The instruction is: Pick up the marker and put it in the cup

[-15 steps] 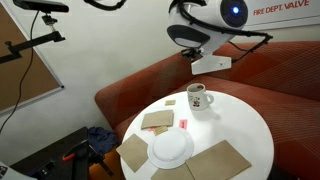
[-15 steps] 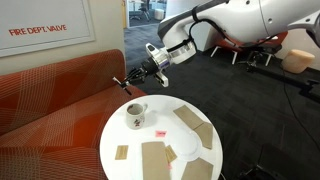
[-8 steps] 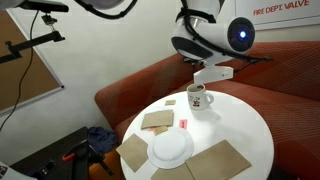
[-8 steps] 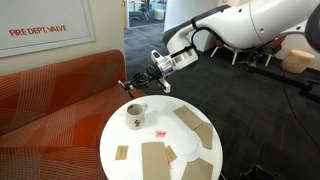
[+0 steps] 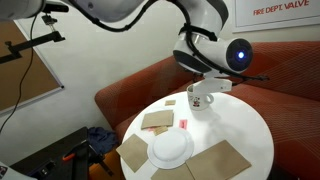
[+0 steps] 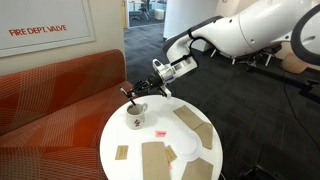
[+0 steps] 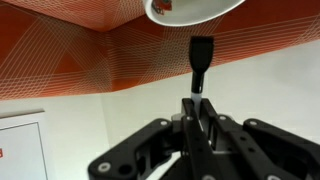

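Gripping the marker, my end effector is closed narrow on its middle, and the black end points down, crosswise to the fingers. The white cup sits just beyond the marker's tip, not touching it. In an exterior view I hang close above the cup, over the round tabletop.

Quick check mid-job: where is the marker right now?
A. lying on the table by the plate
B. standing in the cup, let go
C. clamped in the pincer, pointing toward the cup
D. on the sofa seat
C: the wrist view shows the marker clamped between the fingers of the pincer, its free end aimed at the cup with a gap between them.
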Motion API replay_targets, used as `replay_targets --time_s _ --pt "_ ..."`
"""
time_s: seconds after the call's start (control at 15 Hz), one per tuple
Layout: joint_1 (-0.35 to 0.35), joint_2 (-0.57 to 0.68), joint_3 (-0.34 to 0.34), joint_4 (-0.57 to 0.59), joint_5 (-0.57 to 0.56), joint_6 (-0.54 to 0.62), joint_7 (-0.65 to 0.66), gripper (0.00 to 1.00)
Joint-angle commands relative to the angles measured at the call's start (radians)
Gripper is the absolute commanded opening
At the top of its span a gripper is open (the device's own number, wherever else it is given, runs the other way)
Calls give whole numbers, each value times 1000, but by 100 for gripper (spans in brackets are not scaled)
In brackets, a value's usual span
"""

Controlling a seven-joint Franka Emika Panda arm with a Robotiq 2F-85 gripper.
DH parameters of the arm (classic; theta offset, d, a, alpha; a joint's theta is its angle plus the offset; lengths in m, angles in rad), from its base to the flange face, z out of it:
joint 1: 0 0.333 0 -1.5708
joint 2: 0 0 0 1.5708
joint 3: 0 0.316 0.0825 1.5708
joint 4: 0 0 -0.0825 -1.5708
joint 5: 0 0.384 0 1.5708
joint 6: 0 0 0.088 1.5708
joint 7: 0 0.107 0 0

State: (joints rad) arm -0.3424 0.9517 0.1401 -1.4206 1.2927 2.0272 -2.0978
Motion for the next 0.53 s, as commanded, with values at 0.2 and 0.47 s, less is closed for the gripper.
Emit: replay_targets --time_s 0.2,0.47 --pt "29 35 -46 1 71 -28 -24 3" --pt "31 47 -57 -13 95 -22 -28 3"
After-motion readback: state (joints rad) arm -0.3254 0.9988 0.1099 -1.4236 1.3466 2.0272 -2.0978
